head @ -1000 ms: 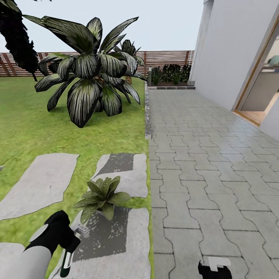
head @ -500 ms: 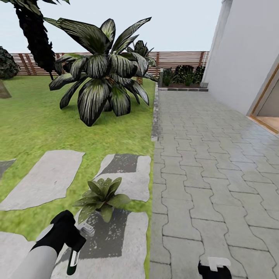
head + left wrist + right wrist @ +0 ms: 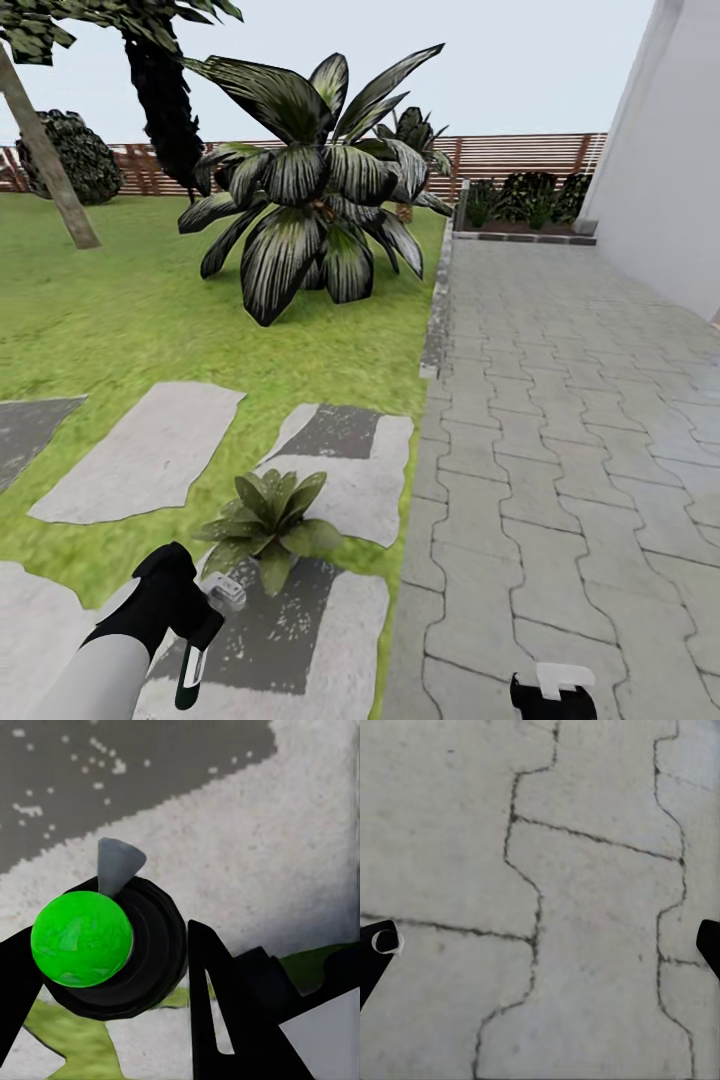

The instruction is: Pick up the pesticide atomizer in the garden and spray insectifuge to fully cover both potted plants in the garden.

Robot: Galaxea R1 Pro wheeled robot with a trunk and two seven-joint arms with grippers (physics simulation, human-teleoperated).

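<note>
One potted plant (image 3: 268, 518), a low rosette of pointed green leaves, stands on a grey stepping stone (image 3: 290, 625) in the lawn of the garden, just ahead of my left arm. My left gripper (image 3: 193, 632) is shut on the pesticide atomizer (image 3: 190, 680), whose grey nozzle (image 3: 226, 592) points toward the plant from close by. In the left wrist view the atomizer (image 3: 81, 937) is a bright green bottle in a black collar with a grey nozzle tip (image 3: 118, 862), held between my black fingers (image 3: 225, 1020). My right gripper (image 3: 540, 945) hangs open over the paving, low at the right (image 3: 553, 695).
A big dark-leaved palm (image 3: 320, 210) grows on the lawn ahead. More pale stepping stones (image 3: 150, 455) lie to the left. The grey paved path (image 3: 560, 420) runs along the right beside a white house wall (image 3: 670, 180). A brown slatted fence (image 3: 520, 155) closes the back.
The whole head view has swung left, so the palm, path and wall have slid right in the picture. My left gripper still holds the atomizer near the plant. The right gripper is unchanged.
</note>
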